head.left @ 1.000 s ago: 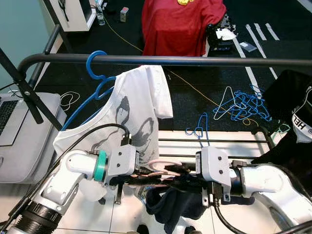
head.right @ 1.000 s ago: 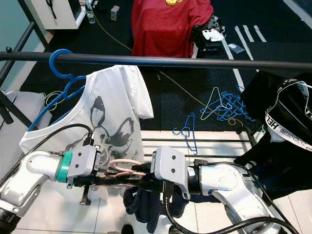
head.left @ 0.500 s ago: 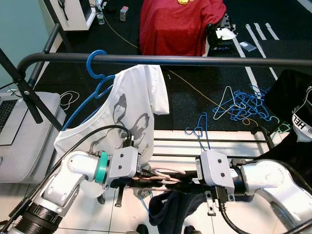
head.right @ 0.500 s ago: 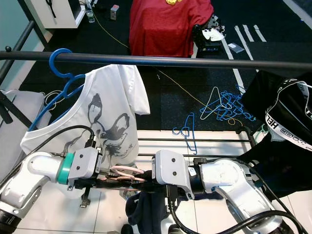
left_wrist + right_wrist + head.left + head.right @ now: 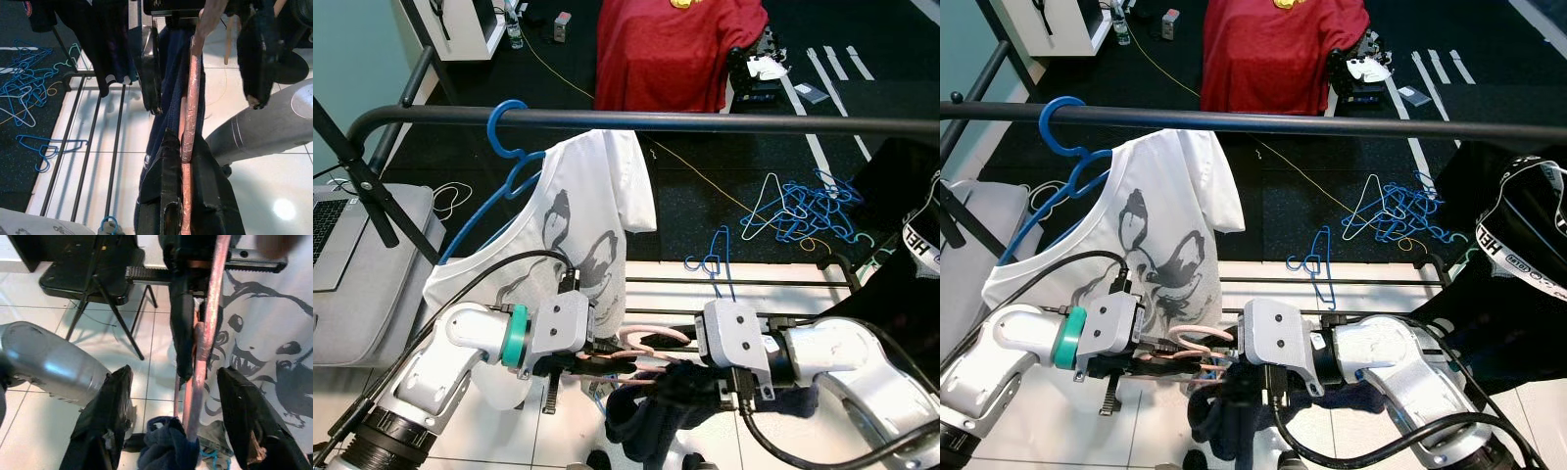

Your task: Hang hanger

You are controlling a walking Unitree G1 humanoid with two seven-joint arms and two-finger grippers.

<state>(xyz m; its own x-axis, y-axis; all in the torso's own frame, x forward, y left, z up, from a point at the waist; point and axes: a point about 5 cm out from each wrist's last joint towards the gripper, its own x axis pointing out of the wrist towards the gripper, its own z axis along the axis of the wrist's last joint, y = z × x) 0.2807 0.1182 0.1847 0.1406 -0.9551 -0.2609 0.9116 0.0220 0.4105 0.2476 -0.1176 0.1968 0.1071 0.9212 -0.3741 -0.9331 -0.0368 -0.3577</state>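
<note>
**Q:** What do the head views show?

**A:** Both silver arms reach inward below a black clothes rail (image 5: 705,121), wrists nearly meeting. The left gripper (image 5: 607,354) points toward the robot's right, its fingers clamped on a pink hanger (image 5: 651,338) that lies roughly level between the two wrists. The right gripper (image 5: 677,370) points back toward it, elbow bent, its fingertips lost in a dark blue garment (image 5: 656,411) drooping under the hanger. On the rail, well to the left, a blue hanger (image 5: 504,132) carries a white printed T-shirt (image 5: 578,225). A red shirt (image 5: 675,49) stands beyond the rail, loose blue hangers (image 5: 803,211) lie on the dark floor, a laptop (image 5: 333,230) sits at the far left, and black clothing (image 5: 901,235) hangs at the right.

**Q:** And the left wrist view?

**A:** The left gripper (image 5: 188,161) is closed on the pink hanger (image 5: 191,98), whose bar runs straight out between the two black fingers. The dark blue garment (image 5: 168,83) hangs alongside it. The right gripper's black fingers face it from the far end, above a low metal rack (image 5: 98,132) on white tiles.

**Q:** The right wrist view?

**A:** The right gripper (image 5: 183,416) stands spread wide, one black finger (image 5: 105,421) on each side of the pink hanger (image 5: 208,333) without touching it. The printed T-shirt (image 5: 264,342) fills the right side of the background; the blue garment (image 5: 164,445) bunches below.
</note>
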